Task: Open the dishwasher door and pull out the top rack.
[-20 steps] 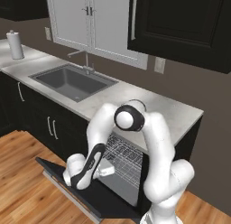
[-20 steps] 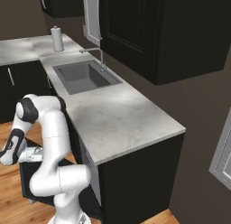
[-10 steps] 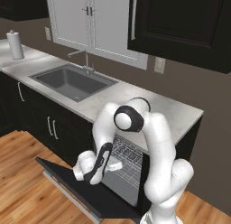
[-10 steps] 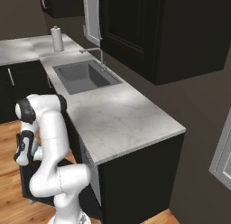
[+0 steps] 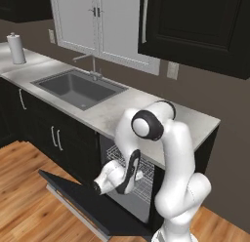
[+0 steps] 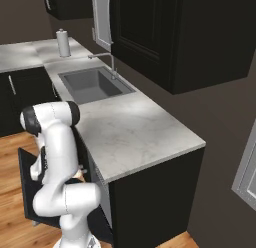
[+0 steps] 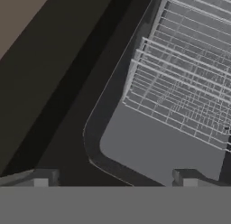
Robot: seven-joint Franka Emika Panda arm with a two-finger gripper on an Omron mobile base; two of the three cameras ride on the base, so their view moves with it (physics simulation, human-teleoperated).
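Dishwasher door (image 5: pixel 93 202): dropped open, lying low and near flat over the wood floor (image 5: pixel 29 197), silver handle at its outer edge.
Dishwasher cavity: open under the counter (image 5: pixel 122 114), right of the sink (image 5: pixel 78 87).
Top rack (image 5: pixel 141 175): silver wire grid inside the cavity; in the hand view fills upper right (image 7: pixel 180 78), nothing seen in it.
End effector (image 7: pixel 115 177): fingertips spread apart, holding nothing, aimed into the cavity just short of the rack; hangs above the door in the left base view (image 5: pixel 100 187).
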